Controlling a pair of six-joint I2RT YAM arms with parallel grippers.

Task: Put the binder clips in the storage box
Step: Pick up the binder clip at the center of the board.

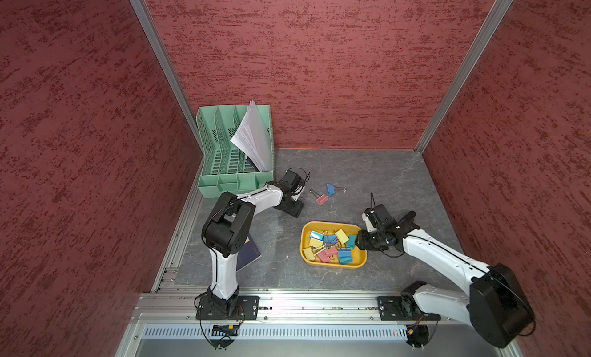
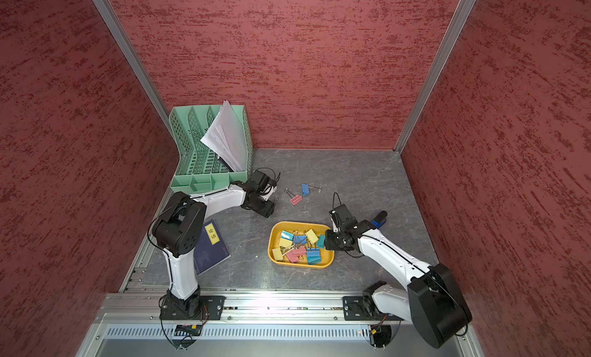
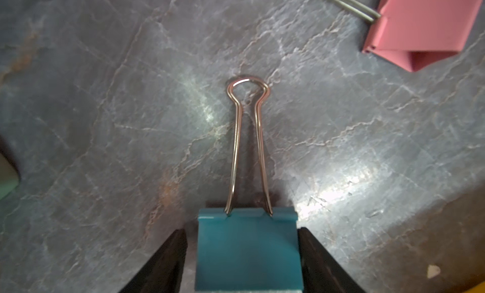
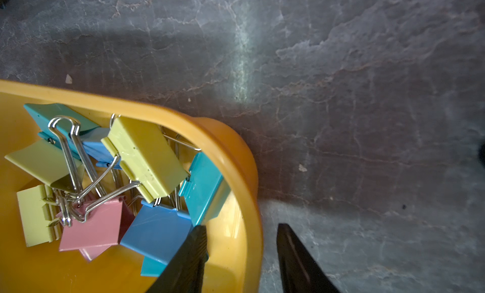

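The grey desk (image 1: 367, 179) carries a green organizer (image 1: 224, 153) in its far left corner and a dark book (image 2: 211, 246) partly under the left arm. The yellow box (image 1: 332, 265) lies right of centre, near the front.

The right tool (image 4: 240, 228) sits at the box's right end, released and holding nothing. One finger (image 4: 189, 257) is inside the box beside the clips (image 1: 331, 243). The other finger (image 4: 296, 257) is outside over the desk, so the rim runs between them. About a dozen yellow, blue, pink and teal clips lie heaped in the box.

The left tool (image 3: 242, 230) is low over the desk, just in front of the organizer. A teal clip (image 3: 248, 252) lies between its fingers (image 3: 162, 265), which stand close on either side of the body. Its wire handles point straight out from the tool. The fingers do not yet press it.

A pink clip (image 1: 321, 199) lies on the desk just right of this tool. A blue clip (image 1: 330, 189) lies just beyond it, and both are outside the box.
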